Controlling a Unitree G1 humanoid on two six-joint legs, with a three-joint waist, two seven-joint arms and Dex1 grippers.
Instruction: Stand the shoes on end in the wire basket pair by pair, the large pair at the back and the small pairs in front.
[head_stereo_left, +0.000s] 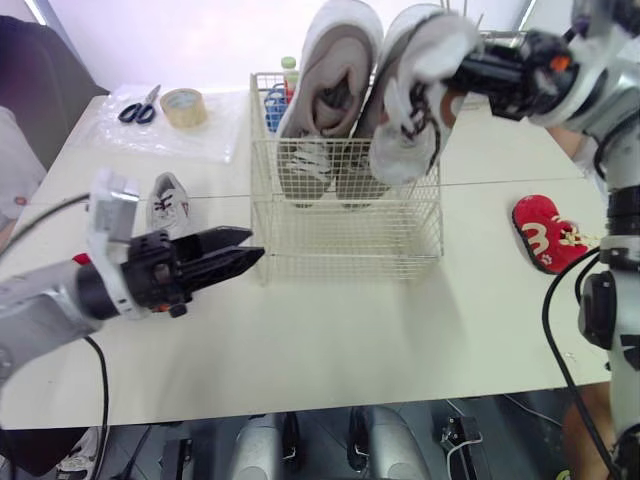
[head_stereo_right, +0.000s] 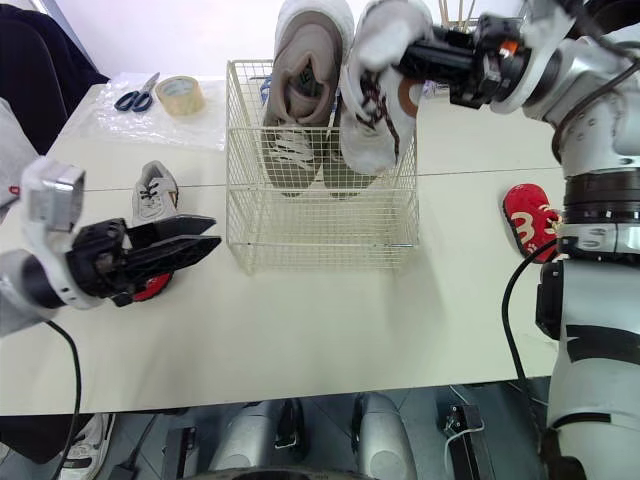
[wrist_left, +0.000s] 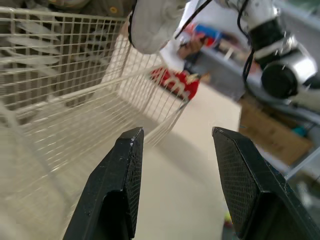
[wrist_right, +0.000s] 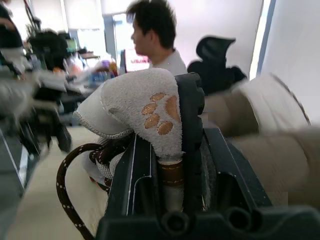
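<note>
Right wrist view: right claw (wrist_right: 172, 130) is clamped shut on the tongue of the small white sneaker (wrist_right: 142, 107), the one with a paw print on it. A brown lace loops loose under the claw.

Head views: that sneaker hangs toe-down from the right claw, still above the wire basket (head_stereo_left: 345, 235). It is just in front of the large pair, which already stands on end at the back. The toe has not yet reached the basket floor.

Left claw (head_stereo_left: 245, 250) is partly open with nothing in it. It hovers near the basket's front corner, above the surface (head_stereo_left: 330, 340).

A small white shoe (head_stereo_left: 170, 203) lies just behind the left claw. A small red shoe (head_stereo_left: 548, 235) lies on the surface well below and in front of the right claw.

Step in hand, as I judge it: seating the first shoe of the small white pair in front.

Next move calls for:
- lowering until the toe bears on the basket floor
- standing the shoe in front of the large pair
- opening the right claw and pulling straight up, so the lace does not snag

The other small shoes then go in front, and the left claw is well placed for the white one.
</note>
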